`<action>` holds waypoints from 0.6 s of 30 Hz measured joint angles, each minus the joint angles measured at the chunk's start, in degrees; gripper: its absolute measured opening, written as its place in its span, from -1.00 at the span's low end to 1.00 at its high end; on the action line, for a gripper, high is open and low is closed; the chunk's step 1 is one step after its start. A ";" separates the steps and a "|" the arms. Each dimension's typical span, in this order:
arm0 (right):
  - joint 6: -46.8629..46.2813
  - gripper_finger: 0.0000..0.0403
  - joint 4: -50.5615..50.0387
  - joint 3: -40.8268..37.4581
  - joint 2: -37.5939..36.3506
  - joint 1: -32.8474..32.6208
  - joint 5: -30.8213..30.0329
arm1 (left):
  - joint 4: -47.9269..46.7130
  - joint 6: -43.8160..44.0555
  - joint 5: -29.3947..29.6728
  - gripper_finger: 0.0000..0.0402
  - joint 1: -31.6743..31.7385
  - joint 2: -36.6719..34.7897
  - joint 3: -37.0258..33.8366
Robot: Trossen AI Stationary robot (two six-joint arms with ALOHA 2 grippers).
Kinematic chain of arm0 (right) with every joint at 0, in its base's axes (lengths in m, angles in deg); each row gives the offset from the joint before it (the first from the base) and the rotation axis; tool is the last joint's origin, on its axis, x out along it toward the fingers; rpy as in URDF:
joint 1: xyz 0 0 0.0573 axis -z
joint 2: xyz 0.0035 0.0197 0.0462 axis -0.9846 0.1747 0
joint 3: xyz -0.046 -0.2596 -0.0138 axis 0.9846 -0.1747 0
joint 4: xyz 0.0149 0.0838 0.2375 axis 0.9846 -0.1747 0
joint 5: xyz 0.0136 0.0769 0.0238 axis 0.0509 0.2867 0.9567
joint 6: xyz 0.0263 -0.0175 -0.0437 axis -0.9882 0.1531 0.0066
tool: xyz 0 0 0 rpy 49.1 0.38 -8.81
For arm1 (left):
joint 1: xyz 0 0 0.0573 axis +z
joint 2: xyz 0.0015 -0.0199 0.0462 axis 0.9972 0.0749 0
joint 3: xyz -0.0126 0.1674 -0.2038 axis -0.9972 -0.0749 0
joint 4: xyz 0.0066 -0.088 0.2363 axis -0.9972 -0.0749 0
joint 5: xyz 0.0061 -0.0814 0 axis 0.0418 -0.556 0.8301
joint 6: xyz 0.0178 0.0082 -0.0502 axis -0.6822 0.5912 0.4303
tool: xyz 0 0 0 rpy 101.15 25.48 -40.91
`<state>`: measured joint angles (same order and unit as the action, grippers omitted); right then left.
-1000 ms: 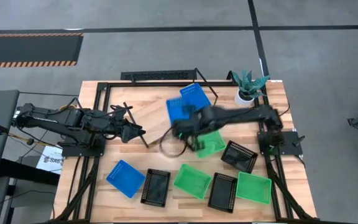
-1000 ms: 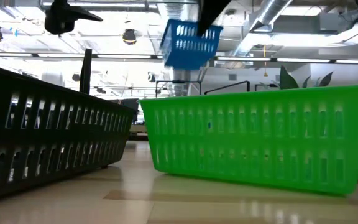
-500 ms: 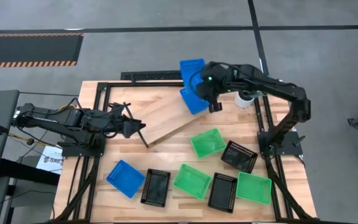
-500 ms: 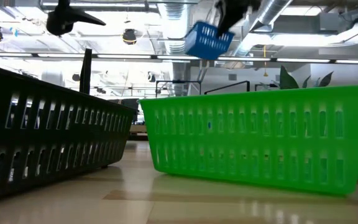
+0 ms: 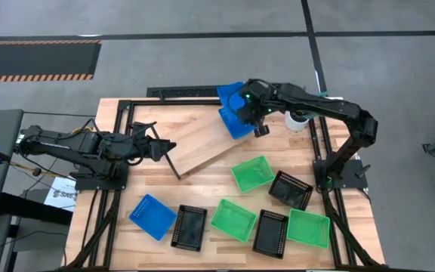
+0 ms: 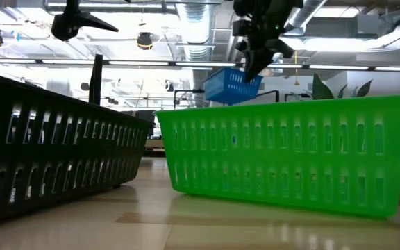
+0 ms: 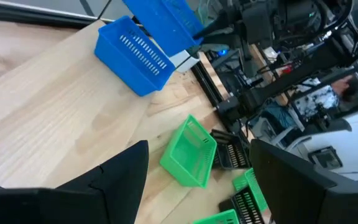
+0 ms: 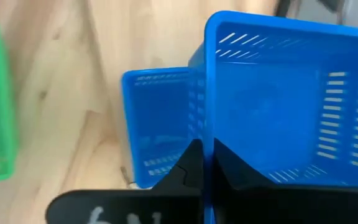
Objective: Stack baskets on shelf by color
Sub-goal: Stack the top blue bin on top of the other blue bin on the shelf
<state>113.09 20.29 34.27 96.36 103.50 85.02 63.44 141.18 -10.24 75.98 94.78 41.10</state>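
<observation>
Blue basket (image 5: 230,94) rim in right hand (image 5: 249,113)

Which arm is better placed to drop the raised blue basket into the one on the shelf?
The right. Its end effector is clamped on the raised blue basket above the blue basket resting on the shelf. The left end effector is open and empty, beside the shelf's other end.

Your right gripper (image 5: 249,113) has carried its blue perforated plastic basket (image 5: 230,94) down over the other blue basket (image 5: 234,123).
</observation>
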 joint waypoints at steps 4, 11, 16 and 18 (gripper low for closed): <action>0.15 -0.86 0.60 -1.81 0.00 0.64 2.60 | -0.01 0.52 0.15 0.33 0.01 -0.01 0.00; 2.76 -0.89 4.82 -6.39 0.59 0.60 2.79 | -0.23 -1.49 0.39 0.33 0.01 -0.01 0.00; 4.20 -0.89 7.33 -9.26 0.74 0.75 2.62 | -0.29 -1.97 1.23 0.33 0.01 0.01 0.00; 4.43 -0.87 6.67 -9.69 0.76 0.92 2.36 | -0.25 -1.95 1.64 0.33 0.01 -0.01 0.00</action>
<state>117.52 26.96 24.58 97.12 104.42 87.38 63.19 139.23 -8.60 75.99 94.77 41.10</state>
